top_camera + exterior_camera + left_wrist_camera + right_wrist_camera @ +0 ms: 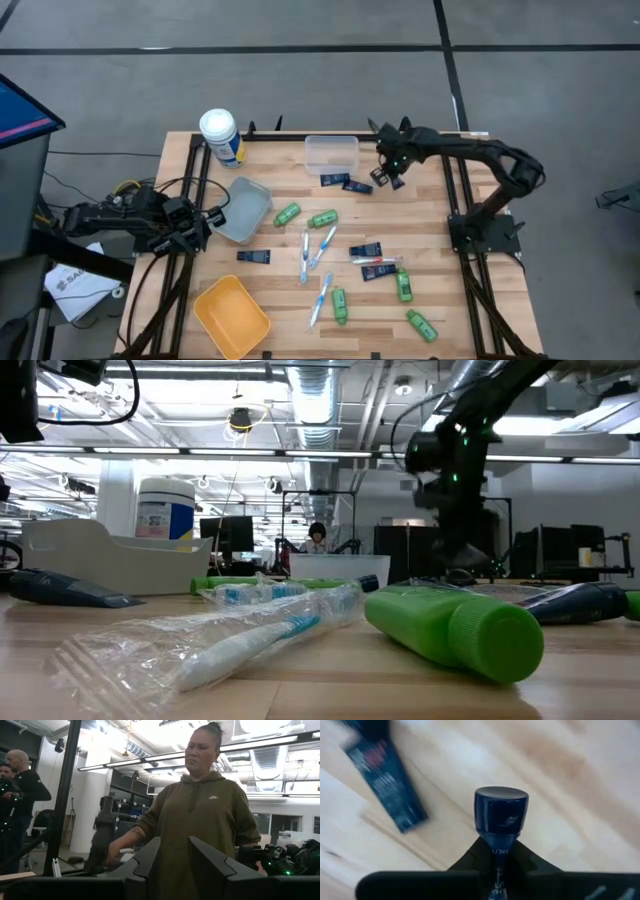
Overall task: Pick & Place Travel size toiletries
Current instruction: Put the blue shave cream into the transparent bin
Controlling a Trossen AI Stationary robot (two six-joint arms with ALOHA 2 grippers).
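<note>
Toiletries lie scattered over the table (420, 215); nearest the low camera are a green bottle (452, 628) lying on its side, its long axis running from about ten toward four o'clock, cap end nearer, and a bagged toothbrush (245, 635) beside it. Farther back, near the clear bin (332, 153) at the table's twelve o'clock edge, the right pincer (388, 176) has its fingers pinched tight on a navy tube (499, 820), cap pointing out past the fingertips, long axis in line with the pincer. Another navy tube (387, 782) lies flat just beyond. By my reading the grasp step is complete; the next move calls for a lift and carry to a bin. At nine o'clock, just inside the table's edge, the left pincer (172, 865) waits partly open, holding nothing.
</note>
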